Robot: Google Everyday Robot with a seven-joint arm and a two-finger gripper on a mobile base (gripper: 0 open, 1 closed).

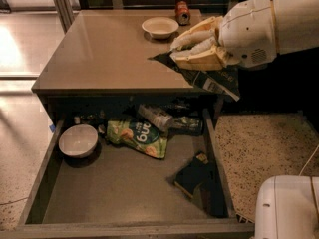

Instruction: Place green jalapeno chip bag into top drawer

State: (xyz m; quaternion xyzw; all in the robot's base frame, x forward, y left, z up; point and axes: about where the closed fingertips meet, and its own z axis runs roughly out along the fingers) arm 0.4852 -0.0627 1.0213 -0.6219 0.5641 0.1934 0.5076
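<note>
My gripper [175, 54] hangs over the right front part of the table top [104, 59], coming in from the right. It is shut on the green jalapeno chip bag [209, 79], a dark green foil bag that hangs under the fingers and out past the table's right edge. The top drawer [114, 190] is pulled out below the table, wide and shallow with a grey floor. The bag is above and to the right of the drawer's back right corner, not inside it.
In the drawer lie a white bowl [78, 140] at the left, a brighter green pouch [137, 136], a clear bottle [162, 118] at the back and a dark flat object [192, 178] at the right. On the table top stand a white bowl [159, 26] and a can [182, 12]. A white robot part [286, 208] is at the lower right.
</note>
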